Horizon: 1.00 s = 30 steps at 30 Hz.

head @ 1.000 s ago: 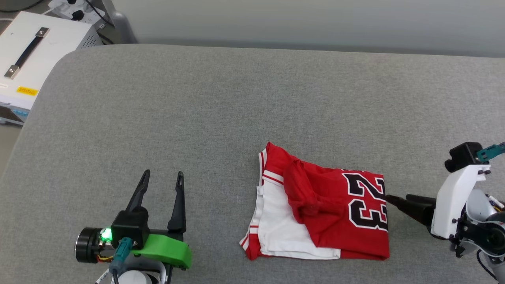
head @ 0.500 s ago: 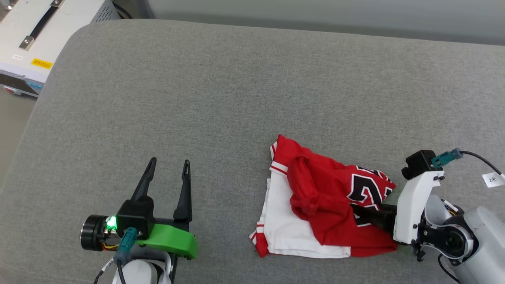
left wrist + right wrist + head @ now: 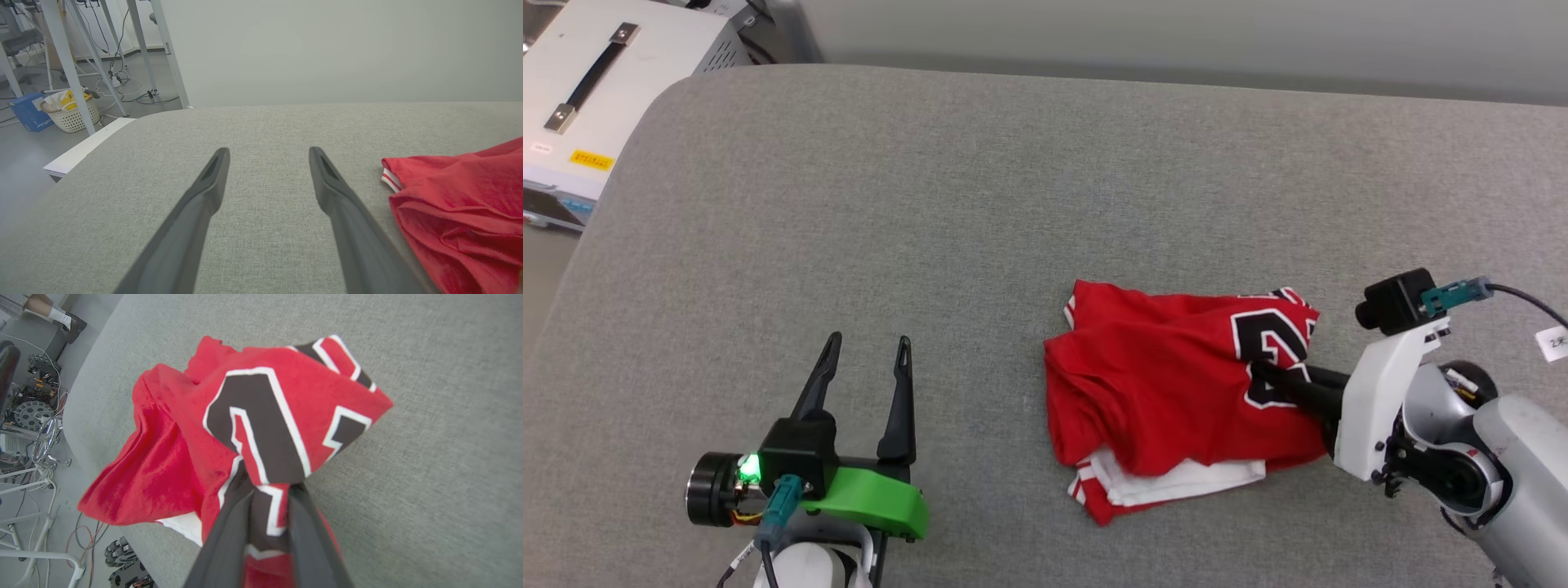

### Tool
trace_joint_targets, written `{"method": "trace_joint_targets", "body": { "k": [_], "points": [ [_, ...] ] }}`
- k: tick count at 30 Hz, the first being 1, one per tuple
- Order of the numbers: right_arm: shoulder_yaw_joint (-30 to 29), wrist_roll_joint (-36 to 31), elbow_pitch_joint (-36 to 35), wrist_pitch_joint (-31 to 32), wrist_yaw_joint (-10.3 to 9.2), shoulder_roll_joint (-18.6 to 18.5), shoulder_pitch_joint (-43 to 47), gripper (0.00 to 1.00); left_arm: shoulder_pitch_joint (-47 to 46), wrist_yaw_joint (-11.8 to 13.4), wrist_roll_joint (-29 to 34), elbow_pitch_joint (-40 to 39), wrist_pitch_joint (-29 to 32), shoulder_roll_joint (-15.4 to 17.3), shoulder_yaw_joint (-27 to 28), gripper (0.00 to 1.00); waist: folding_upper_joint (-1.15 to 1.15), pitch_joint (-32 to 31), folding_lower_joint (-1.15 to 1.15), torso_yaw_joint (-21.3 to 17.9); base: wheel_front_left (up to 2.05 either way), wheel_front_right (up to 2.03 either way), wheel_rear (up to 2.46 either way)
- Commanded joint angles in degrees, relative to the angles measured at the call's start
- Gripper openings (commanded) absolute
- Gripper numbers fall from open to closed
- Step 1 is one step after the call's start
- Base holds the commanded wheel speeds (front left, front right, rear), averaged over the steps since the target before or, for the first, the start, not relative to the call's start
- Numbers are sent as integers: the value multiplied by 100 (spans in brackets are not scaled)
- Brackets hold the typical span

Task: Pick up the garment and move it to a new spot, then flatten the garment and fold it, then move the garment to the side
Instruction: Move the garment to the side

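Observation:
The garment (image 3: 1160, 384) is a red jersey with black-and-white numbers and white sleeve fabric showing at its near edge, bunched on the grey cushion. My right gripper (image 3: 1262, 374) reaches in from the right and is shut on the garment at the numbered part. In the right wrist view both dark fingers (image 3: 229, 535) pinch a fold of the garment (image 3: 261, 416), which bulges up beyond them. My left gripper (image 3: 866, 351) stands open over bare cushion at the lower left, apart from the cloth. The left wrist view has the garment's (image 3: 461, 204) red edge at its right.
The grey cushion (image 3: 931, 212) spreads wide to the back and left. A white case with a black handle (image 3: 596, 90) stands off its far left corner. Beyond the cushion's edge are metal frame legs and a basket (image 3: 69, 114) on the floor.
My right gripper pushed in from the garment's right edge and closed on the numbered part, and the cloth has bunched and shifted. The head camera also moved. My left gripper stayed open.

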Motion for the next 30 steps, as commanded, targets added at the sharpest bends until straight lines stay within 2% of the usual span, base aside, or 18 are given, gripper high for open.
{"method": "trace_joint_targets", "body": {
  "k": [1, 9, 18, 24, 30],
  "points": [
    [38, -106, -77, -129, -4, -159, -181, 0, 53, 23, 9, 4, -34, -28, 28, 100, 0, -119, 0, -175, 0, 0, 0],
    [230, -209, -251, -283, -4, -874, -556, 0, 219, 19, 32, -83, -34, 13, 123, 100, 0, -186, 0, -831, 0, 0, 0],
    [74, -106, -166, -270, -4, -1373, -732, 0, 174, -6, 111, -293, -34, 100, 154, 100, 0, 124, 0, -1658, 0, 0, 0],
    [-196, -189, 193, -235, -4, -1721, -967, 0, -68, -42, 177, -463, -34, 187, 116, 100, 0, 577, 0, -1839, 0, 0, 0],
    [-480, -251, 790, -75, -4, -2057, -1371, 0, -356, -86, 239, -653, -34, 283, 38, 100, 0, 1104, 0, -1785, 0, 0, 0]
  ]
}}
